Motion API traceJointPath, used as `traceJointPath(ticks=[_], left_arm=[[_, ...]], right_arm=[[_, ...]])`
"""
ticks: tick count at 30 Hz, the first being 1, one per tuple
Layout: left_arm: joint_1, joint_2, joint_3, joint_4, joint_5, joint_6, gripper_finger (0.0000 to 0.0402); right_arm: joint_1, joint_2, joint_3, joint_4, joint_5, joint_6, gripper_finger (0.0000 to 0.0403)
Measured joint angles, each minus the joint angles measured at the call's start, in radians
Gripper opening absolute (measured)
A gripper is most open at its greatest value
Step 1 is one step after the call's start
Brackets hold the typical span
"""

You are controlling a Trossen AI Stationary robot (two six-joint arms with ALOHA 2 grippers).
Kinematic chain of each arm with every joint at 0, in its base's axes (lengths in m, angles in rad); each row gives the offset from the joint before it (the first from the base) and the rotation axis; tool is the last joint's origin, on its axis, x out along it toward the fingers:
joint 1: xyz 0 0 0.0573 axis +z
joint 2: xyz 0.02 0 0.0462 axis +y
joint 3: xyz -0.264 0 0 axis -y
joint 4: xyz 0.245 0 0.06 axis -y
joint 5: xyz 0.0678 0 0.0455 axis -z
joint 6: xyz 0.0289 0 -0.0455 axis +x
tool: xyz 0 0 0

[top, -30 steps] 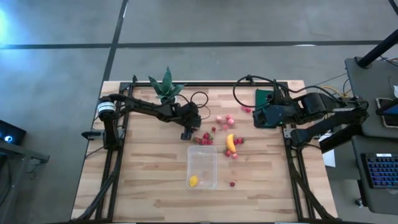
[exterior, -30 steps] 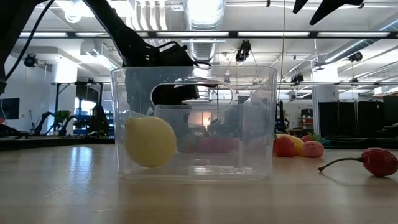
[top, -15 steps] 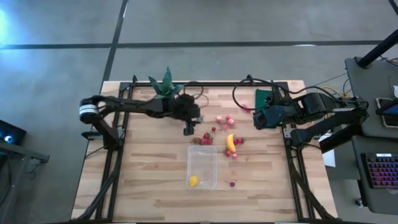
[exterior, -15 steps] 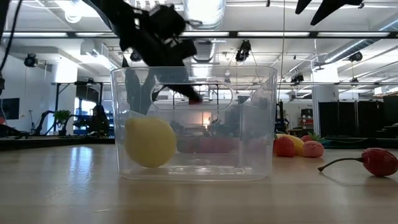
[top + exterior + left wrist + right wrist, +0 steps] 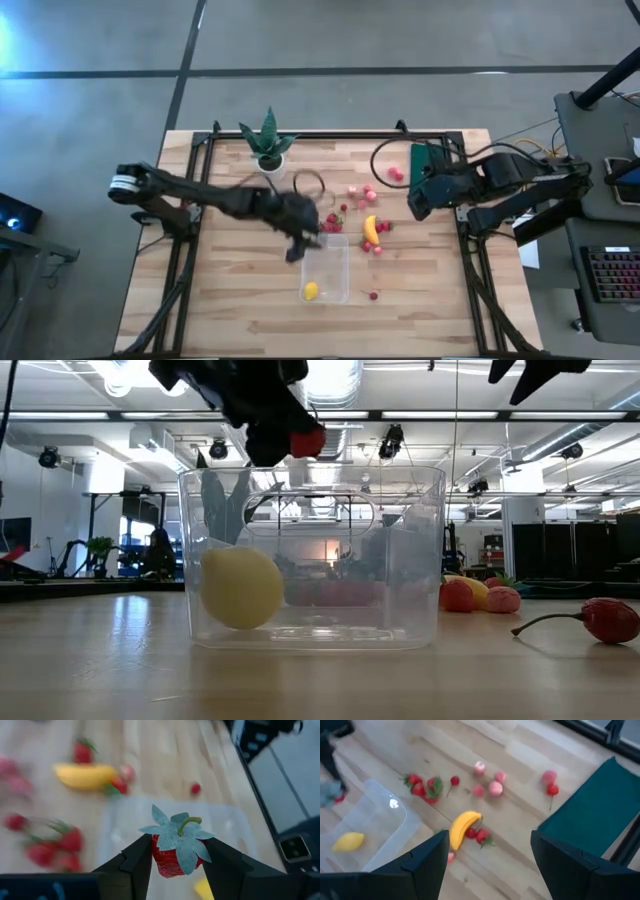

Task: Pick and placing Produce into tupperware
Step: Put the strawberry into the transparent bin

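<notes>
My left gripper (image 5: 297,250) is shut on a red strawberry (image 5: 170,856) with a green leafy cap. It hangs above the far left corner of the clear tupperware (image 5: 326,268), over its rim in the low view (image 5: 310,560). A yellow lemon (image 5: 311,291) lies in the tub's near end. The banana (image 5: 371,229), more strawberries (image 5: 330,222) and pink pieces (image 5: 362,192) lie on the wood beyond and right of the tub. My right gripper (image 5: 418,196) hovers open over the table's right side, holding nothing. My left gripper pinches the strawberry's red body (image 5: 159,860) between its two fingers, one on each side. The green cap (image 5: 177,837) and stem point back, toward the wrist. The gripper slants downward, and the berry (image 5: 307,440) is lifted clear, above the tub's rim.
A spiky green plant in a white pot (image 5: 267,143) stands at the far edge. A flat dark green rectangle (image 5: 430,160) lies at the far right. One red berry (image 5: 374,295) lies right of the tub's near end. Bare wood spreads left of the tub.
My left gripper has risen from the strawberry cluster beyond the tub with a strawberry in its fingers. It has swung toward the table's near edge to the tub's far left corner, and its wrist has rolled. The strawberry is now above the rim.
</notes>
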State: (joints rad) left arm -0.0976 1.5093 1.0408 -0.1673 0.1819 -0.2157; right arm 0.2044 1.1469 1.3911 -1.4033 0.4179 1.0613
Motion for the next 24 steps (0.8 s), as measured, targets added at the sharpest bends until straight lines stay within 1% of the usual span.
traceJointPath(ticks=[2,5,8,11,14,19,22,24], left_arm=[[-0.053,0.027,-0.001,0.0,-0.02,-0.046,0.0143],[-0.109,0.067,-0.001,-0.006,-0.09,-0.068,0.0143],[-0.135,0.108,0.0,-0.009,-0.191,-0.117,0.0143],[-0.14,0.133,0.0,-0.007,-0.218,-0.156,0.0149],[-0.147,0.15,0.0,-0.014,-0.215,-0.174,0.0171],[-0.152,0.141,0.008,-0.043,-0.221,-0.171,0.0227],[-0.151,0.095,0.008,-0.137,-0.281,-0.14,0.0251],[-0.137,0.051,0.013,-0.204,-0.332,-0.118,0.0254]], right_arm=[[0.01,0.0,-0.014,0.0,-0.003,0.024,0.0272],[0.014,0.0,-0.033,0.0,-0.007,0.026,0.0272],[0.014,0.0,-0.048,0.001,-0.026,0.06,0.0272],[0.014,0.0,-0.065,0.002,-0.034,0.065,0.0272],[0.014,0.001,-0.082,0.002,-0.037,0.07,0.0272],[0.014,0.001,-0.09,0.002,-0.036,0.084,0.0272],[0.014,0.001,-0.091,0.002,-0.036,0.087,0.0272],[0.014,0.001,-0.092,0.002,-0.036,0.086,0.0272]])
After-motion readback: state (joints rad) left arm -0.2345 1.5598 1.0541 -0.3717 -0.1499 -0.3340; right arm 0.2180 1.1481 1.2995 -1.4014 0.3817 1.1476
